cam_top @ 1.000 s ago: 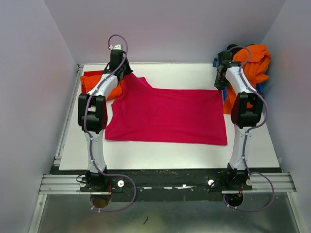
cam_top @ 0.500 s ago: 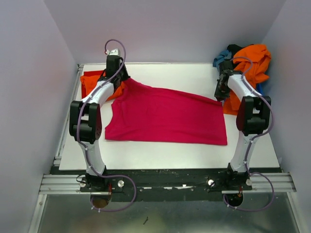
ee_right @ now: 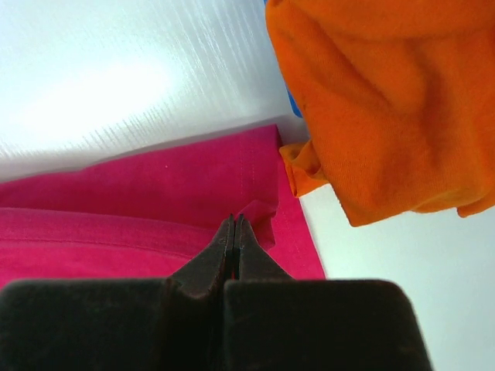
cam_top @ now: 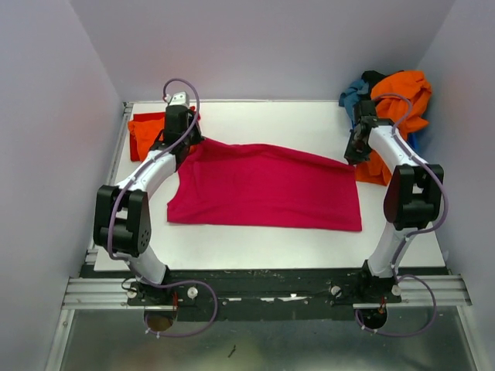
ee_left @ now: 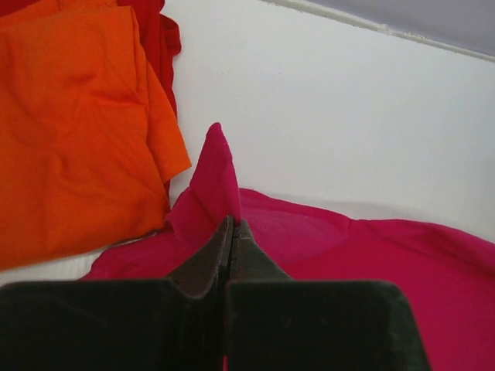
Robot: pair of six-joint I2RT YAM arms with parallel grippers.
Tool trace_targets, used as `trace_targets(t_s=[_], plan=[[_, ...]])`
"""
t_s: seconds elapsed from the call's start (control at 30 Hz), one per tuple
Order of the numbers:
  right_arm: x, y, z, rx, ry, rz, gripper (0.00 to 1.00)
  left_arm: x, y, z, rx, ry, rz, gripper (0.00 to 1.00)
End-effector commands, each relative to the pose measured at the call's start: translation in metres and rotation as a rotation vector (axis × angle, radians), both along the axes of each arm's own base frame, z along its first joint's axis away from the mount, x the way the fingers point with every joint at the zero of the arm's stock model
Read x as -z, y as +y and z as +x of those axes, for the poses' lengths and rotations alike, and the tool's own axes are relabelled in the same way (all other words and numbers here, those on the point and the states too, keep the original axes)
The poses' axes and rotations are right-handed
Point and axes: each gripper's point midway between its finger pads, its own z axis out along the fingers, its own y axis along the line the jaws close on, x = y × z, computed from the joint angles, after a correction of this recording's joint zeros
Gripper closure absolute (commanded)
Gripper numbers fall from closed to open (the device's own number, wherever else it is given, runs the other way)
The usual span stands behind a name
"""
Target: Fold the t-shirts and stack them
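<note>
Lying spread wide, magenta t-shirt; left claw, right claw clenched on its far corners

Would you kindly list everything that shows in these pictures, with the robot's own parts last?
magenta-pink t-shirt: one, magenta-pink, spread across the middle of the table.
folded orange t-shirt: one, bright orange, far left corner of the table.
red t-shirt: one, red, under the folded orange one, only its edge showing.
crumpled orange t-shirt: one, bright orange, in a heap at the far right corner.
teal-blue cloth: one, teal-blue, at the left of that heap.
black cloth: one, black, at the heap's far side, mostly hidden.
table: one, white, under everything.
left claw: one, black, shut on the magenta-pink t-shirt's far left corner.
right claw: one, black, shut on its far right corner.
</note>
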Motion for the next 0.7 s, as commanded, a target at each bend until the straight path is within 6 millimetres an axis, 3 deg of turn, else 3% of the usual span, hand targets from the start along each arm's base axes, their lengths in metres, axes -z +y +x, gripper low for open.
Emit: trace_targets(t_s=[0.0, 0.13, 0.3, 0.67], plan=[[-0.002, -0.001, -0.008, 0.028, -0.004, -0.003, 0.99, -0.025, 0.013, -0.014, -0.051, -0.078, 0.043, 1.00], [0.000, -0.005, -0.013, 0.042, 0.006, -0.019, 0.99, -0.031, 0.021, -0.029, -0.087, -0.086, 0.059, 1.00], [0.003, -0.009, -0.021, 0.065, 0.023, -0.041, 0.99, -0.022, 0.025, -0.051, -0.137, -0.052, 0.084, 1.00], [0.016, -0.010, -0.041, 0.084, 0.037, -0.038, 0.99, 0.023, 0.043, -0.093, -0.253, 0.076, 0.122, 1.00]])
